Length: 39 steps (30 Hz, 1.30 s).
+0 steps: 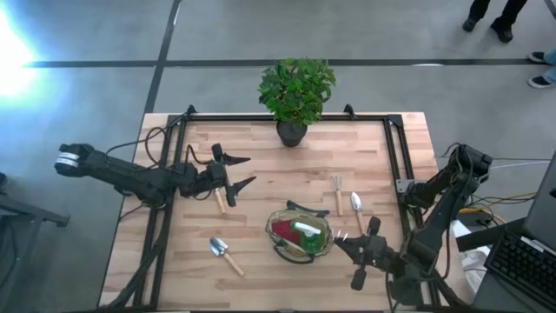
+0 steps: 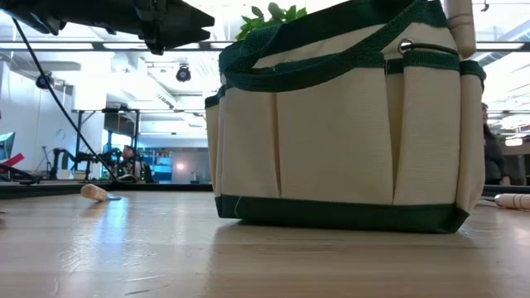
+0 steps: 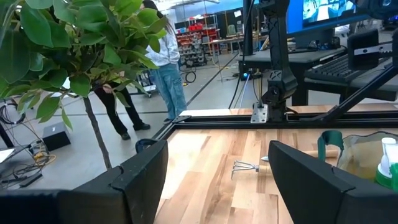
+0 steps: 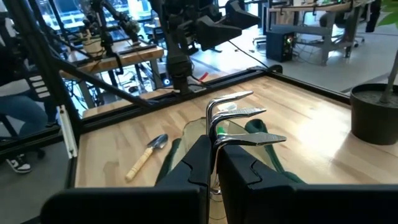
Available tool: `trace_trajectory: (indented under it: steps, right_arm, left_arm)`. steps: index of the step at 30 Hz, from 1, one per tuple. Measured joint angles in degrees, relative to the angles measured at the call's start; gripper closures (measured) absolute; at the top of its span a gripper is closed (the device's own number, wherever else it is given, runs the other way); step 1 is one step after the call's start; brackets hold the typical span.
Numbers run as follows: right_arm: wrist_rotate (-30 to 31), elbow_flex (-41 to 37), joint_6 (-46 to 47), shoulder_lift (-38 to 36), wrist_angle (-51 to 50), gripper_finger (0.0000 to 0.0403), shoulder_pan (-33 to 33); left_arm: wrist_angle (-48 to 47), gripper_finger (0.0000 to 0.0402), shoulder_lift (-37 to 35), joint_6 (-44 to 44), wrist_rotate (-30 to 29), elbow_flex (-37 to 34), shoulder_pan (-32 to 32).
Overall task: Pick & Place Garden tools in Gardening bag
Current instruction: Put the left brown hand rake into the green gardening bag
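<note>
The olive-tan gardening bag stands on the table's near middle, with a red piece and a green spray bottle inside. My right gripper is at the bag's right rim, shut on a silver-tined hand fork. My left gripper is open and empty at the table's left middle, above a wooden-handled tool. A trowel lies at the near left. A small fork and a trowel lie right of the bag's far side. My right gripper pinches the fork's thin metal shank between its two fingers, just behind the bent tines. The fingers come from the table's right, across the upright tool. The tines stand up above the fingertips just outside the bag's right rim, lifted clear of the table; the handle hangs down below the gripper.
A leafy plant in a dark pot stands at the far edge's middle. A dark metal frame runs along the table's sides. A wooden handle hangs at the bag's right side in the low view. People stand beyond the table.
</note>
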Motion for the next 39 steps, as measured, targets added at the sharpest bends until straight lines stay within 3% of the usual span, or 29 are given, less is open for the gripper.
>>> trace_trajectory:
  steps: [10,24,33,39]
  right_arm:
    - [-0.17,-1.61,0.54,0.02,0.09,0.0394,-0.77]
    - [-1.65,-6.33,8.88,0.02,0.47,0.0394,-0.87]
    - [-3.29,-10.47,7.90,0.02,11.00,0.0394,-0.85]
    - [-4.17,-11.37,8.26,0.55,12.41,0.0394,-0.86]
  left_arm:
    - [0.00,0.0122,0.00,0.00,0.00,0.00,0.00]
    - [0.00,0.0122,0.00,0.00,0.00,0.02,0.02]
    - [0.00,0.0122,0.00,0.00,-0.16,0.02,0.02]
    - [0.00,0.0122,0.00,0.00,-0.26,0.02,0.02]
